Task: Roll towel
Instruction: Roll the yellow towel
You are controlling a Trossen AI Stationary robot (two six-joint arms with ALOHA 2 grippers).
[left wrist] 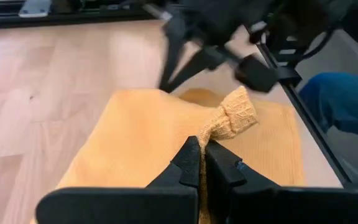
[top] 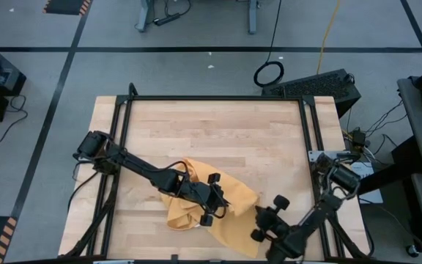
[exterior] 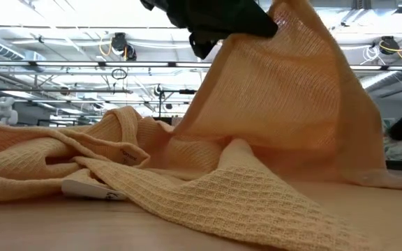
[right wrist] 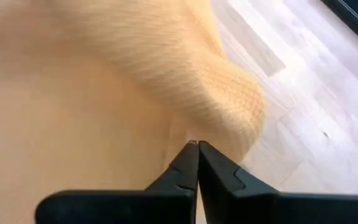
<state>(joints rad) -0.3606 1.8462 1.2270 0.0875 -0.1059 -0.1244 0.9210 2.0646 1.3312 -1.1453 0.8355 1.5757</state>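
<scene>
Light wooden tabletop (top: 218, 132) in black frame (top: 215, 98), standing on grey floor (top: 196, 70) marked with black tape lines (top: 196, 50). Black box-like case beyond the table's far right corner, coiled cable (top: 269, 73) beside it. Ceiling trusses and strip lights (exterior: 68, 42) behind.

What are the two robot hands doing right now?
Left gripper: shut on the mustard-yellow soft cloth towel.
Right gripper: shut at the towel's edge; whether it holds cloth cannot be told.
</scene>
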